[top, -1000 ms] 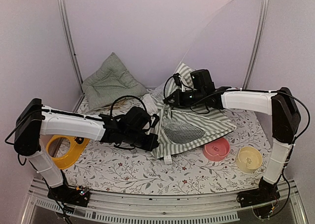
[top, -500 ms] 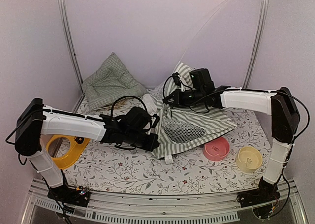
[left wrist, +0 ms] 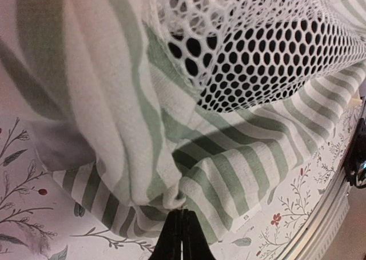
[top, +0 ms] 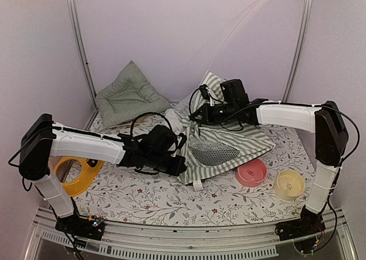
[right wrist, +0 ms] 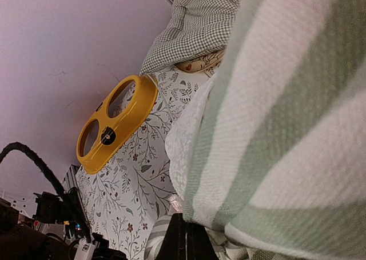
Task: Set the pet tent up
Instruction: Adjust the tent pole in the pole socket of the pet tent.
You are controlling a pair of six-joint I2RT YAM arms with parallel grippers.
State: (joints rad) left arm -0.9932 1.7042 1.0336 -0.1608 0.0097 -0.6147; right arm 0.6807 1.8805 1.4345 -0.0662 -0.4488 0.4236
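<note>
L tool (top: pixel 178 166) closed, pinching the near-left hem of the tent (top: pixel 229 141), which lies mid-counter (top: pixel 143 198), partly raised. R tool (top: pixel 197 116) closed on tent's far top fabric. Thin pole (top: pixel 240 21) sticks up toward far right.

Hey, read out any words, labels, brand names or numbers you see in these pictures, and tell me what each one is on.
No text can be read in any view.
Small white tag on the pet tent: a tiny dark mark, too small to read.
Dark round spot on the yellow bowl holder: too blurred to tell if it is a logo.
</note>
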